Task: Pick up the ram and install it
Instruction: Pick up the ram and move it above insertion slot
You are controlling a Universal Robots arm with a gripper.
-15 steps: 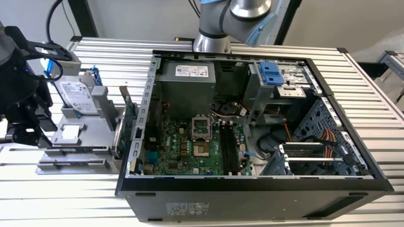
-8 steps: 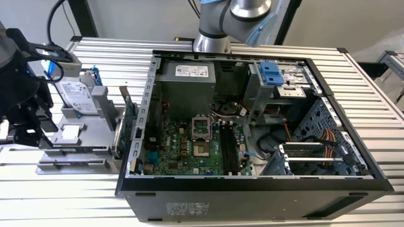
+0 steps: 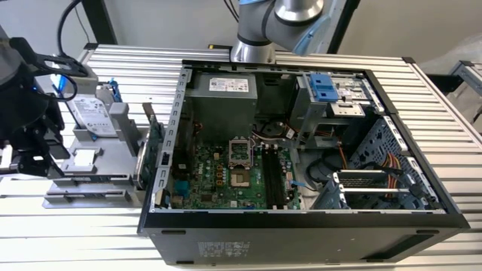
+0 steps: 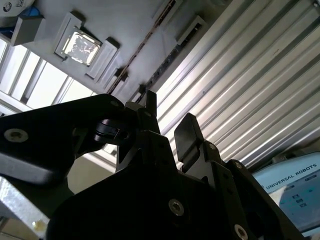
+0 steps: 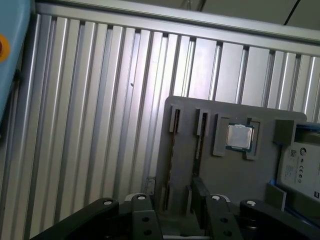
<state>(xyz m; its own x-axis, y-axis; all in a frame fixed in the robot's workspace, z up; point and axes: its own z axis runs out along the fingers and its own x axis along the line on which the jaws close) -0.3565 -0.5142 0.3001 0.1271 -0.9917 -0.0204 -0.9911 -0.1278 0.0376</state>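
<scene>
My black gripper (image 3: 30,144) hangs at the exterior view's left, beside the left end of the grey parts holder (image 3: 98,169). Both wrist views show its fingers apart with nothing between them, gripper (image 4: 167,120) and gripper (image 5: 170,192). Beyond the fingertips, the holder (image 5: 220,200) has two narrow slots. A thin dark strip stands edge-on in one slot, apparently the ram (image 5: 171,155), ram (image 4: 150,37); I cannot make out its chips. The open computer case (image 3: 301,226) lies on the table with its green motherboard (image 3: 218,175) and black memory slots (image 3: 272,178) exposed.
The holder also carries a square processor (image 5: 240,136), a hard drive (image 3: 94,116) and a green expansion card (image 3: 154,141) standing against the case's left wall. The arm's base (image 3: 252,51) rises behind the case. Ribbed aluminium table (image 3: 45,237) surrounds everything.
</scene>
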